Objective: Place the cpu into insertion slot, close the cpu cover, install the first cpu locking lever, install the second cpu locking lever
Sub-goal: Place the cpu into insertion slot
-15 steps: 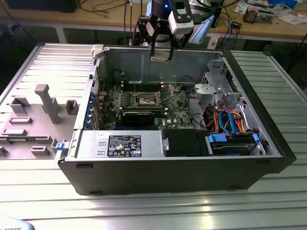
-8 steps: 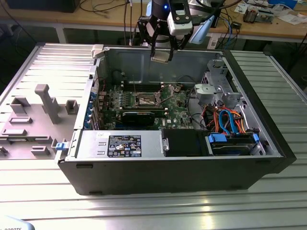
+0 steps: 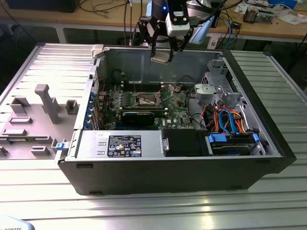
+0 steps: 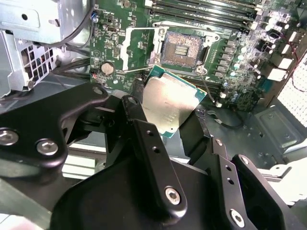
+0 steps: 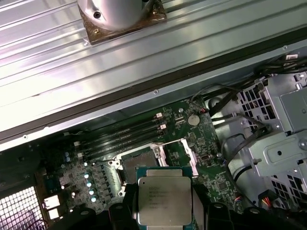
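My gripper [image 3: 161, 53] hangs above the open computer case, shut on the cpu [image 3: 160, 57], a flat square chip with a dull silver top. In both wrist views the cpu [image 4: 170, 103] [image 5: 164, 199] sits between the black fingers [image 4: 144, 134], held by its edges. The insertion slot [image 4: 181, 48] [image 3: 145, 99] lies open on the green motherboard well below the chip, its dark contact field bare. The cpu cover [image 4: 139, 50], a thin silvery frame, is swung open to one side of the slot. I can pick out the locking levers among the thin metal parts around the socket.
The case walls [image 3: 158, 62] ring the board. A silver drive cage [image 3: 216, 88] with orange and blue cables stands at the exterior view's right. A long black card [image 3: 139, 116] and the memory slots [image 4: 206, 12] flank the socket. A grey parts tray [image 3: 38, 115] lies outside, at the exterior view's left.
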`<state>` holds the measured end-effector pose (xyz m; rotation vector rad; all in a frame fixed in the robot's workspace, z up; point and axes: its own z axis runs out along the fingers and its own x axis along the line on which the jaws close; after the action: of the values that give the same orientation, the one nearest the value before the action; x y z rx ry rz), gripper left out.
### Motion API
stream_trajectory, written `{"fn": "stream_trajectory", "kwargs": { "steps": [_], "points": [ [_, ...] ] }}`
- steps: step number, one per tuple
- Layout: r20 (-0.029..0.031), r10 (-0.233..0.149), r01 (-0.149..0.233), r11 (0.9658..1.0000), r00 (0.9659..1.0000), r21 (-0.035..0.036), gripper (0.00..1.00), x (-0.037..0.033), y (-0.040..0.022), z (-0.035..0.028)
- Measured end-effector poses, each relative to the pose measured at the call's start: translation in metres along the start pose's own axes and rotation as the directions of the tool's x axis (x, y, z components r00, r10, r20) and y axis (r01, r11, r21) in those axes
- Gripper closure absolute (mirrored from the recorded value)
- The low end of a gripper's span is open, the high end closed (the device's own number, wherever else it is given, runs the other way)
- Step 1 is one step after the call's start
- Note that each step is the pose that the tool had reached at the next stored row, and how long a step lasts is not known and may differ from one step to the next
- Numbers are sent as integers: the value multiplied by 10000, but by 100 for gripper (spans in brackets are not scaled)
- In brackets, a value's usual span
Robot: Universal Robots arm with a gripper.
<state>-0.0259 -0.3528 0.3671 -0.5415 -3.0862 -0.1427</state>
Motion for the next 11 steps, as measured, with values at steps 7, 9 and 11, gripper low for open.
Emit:
{"fn": "stream_trajectory", "kwargs": {
  "steps": [7,9,11],
  "points": [
    [33,406,-406,9992,9992,-7,46,0,-2,19],
    [39,476,-476,9989,9989,-9,46,-1,-3,25],
    [42,510,-510,9987,9987,-9,46,-1,-3,28]
  ]
}}
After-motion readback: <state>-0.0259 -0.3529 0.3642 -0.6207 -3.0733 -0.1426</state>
